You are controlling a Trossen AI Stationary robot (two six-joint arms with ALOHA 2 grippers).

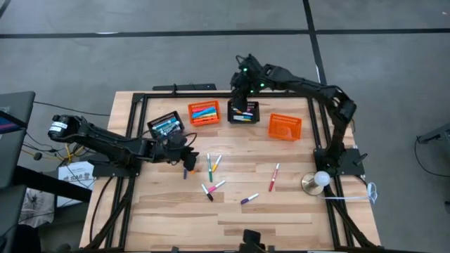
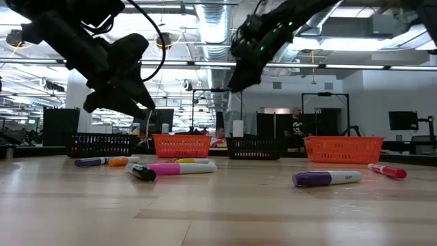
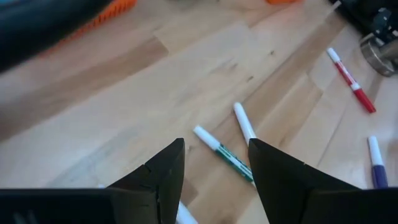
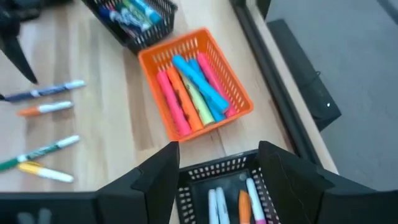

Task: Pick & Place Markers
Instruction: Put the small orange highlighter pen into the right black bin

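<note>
Loose markers (image 1: 215, 167) are scattered over the middle and lower part of the table (image 1: 281, 218) in the high view, and the left gripper (image 1: 188, 156) is held just to their left, its fingers parted with nothing between them. Farther up the frame four baskets are lined along the table's upper edge: a black basket (image 1: 165, 126) with blue markers, an orange basket (image 1: 204, 112) with pink, orange, yellow and light blue ones, a second black basket (image 1: 243, 112) with white, orange and pink ones, and another orange basket (image 1: 285, 126) that is empty. The right gripper (image 1: 242, 90) is poised over the second black basket with its fingers partly open and empty, and no writing can be read.
</note>
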